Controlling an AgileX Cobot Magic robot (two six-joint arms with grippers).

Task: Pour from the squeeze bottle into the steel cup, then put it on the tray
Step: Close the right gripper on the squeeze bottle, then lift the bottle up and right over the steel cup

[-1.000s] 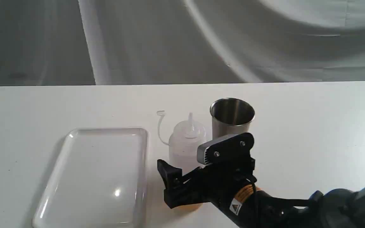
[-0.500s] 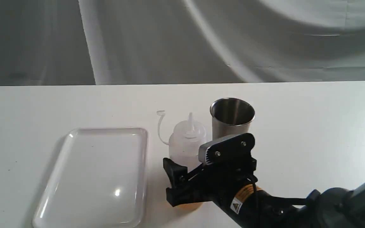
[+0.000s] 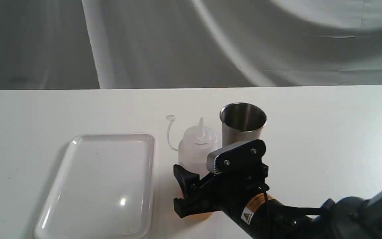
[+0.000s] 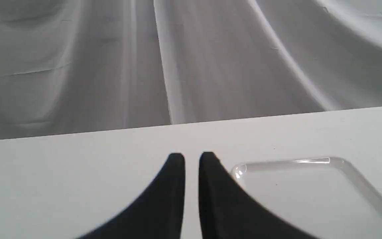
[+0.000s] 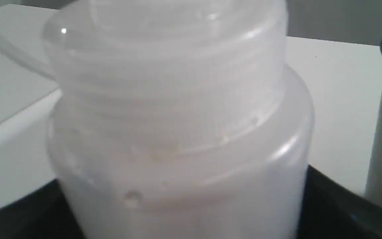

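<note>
White table [image 3: 327, 132], grey cloth backdrop [image 3: 177, 43]. Squeeze bottle [image 3: 196, 146] stands upright between the fingers of my right gripper [image 3: 196, 166]. The jaws are wide apart and both look to touch its lower body, so I call it gripped, though I can't tell how firmly. Steel cup [image 3: 242, 132] sits just beyond my gripper, on its right-finger side, close to the bottle. Tray [image 3: 111, 136] lies past my left finger, apart.

Handling guess: the bottle is light, with amber liquid only low down. Soft walls will dent and squirt if pinched hard, and the smooth plastic may slip on tilt. Hold it mid-body under the shoulder, clear of the nozzle and cap strap [image 3: 168, 132].
</note>
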